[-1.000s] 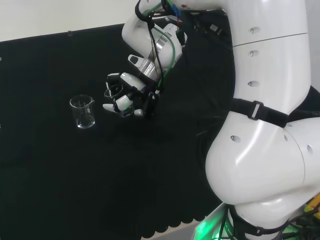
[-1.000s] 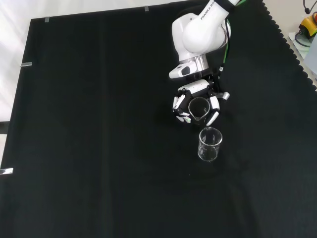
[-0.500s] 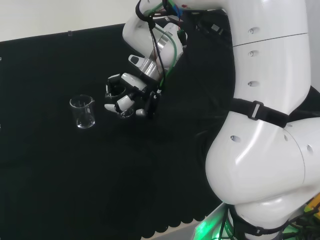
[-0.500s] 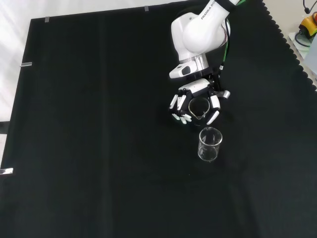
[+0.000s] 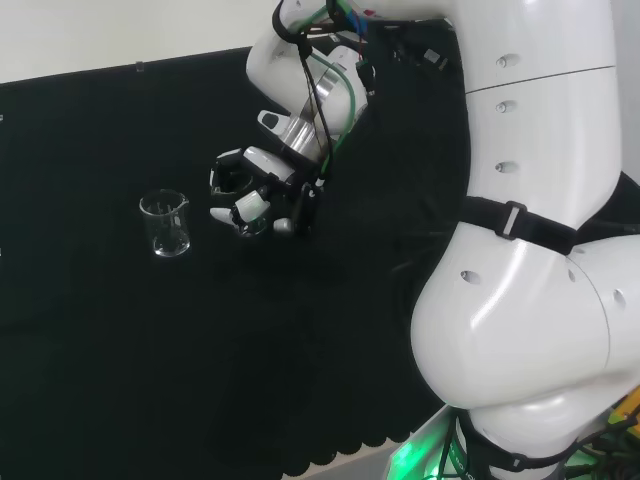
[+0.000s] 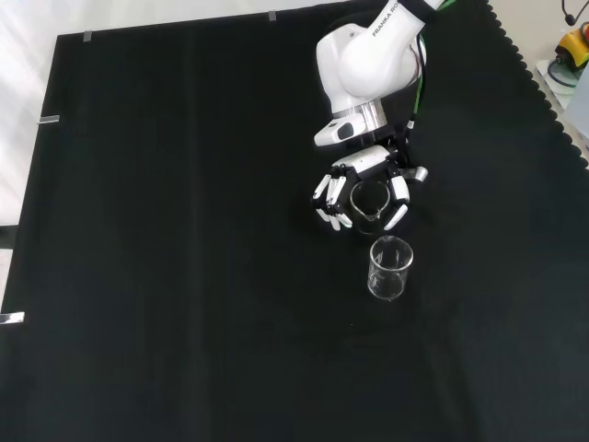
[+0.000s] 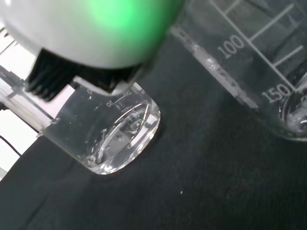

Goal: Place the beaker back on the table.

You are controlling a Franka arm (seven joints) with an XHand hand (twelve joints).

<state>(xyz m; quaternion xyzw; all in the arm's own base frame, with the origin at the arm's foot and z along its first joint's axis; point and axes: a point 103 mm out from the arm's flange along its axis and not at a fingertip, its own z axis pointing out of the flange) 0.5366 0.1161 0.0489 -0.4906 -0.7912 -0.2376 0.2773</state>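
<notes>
The black and white robot hand [image 6: 365,195] is hovering over the black cloth [image 6: 184,230], palm turned down, with its white-tipped fingers [image 6: 325,201] spreading apart on either side of a small clear glass beaker [image 6: 369,200]. The fingers are standing off the glass rather than curling round it, so the hand is reading as open, the beaker sitting loosely inside the ring they form. In the wrist view the beaker's thick round base [image 7: 122,143] is lying close to the cloth, though whether it is actually resting there is hard to settle. Judging from this, the hand is letting go so that the beaker can stand on its own, and the setting-down step seems nearly done.

In the head view the hand [image 5: 255,195] is working left of the arm's big white links [image 5: 530,250], with the beaker hard to make out between the fingers.

A second clear glass beaker with a pouring lip [image 6: 390,267] is standing upright just near of the hand in the front view, and left of it in the head view [image 5: 165,223]. It is the one obstacle: a careless withdrawal toward it could knock it. The rest of the cloth around them is lying bare.
</notes>
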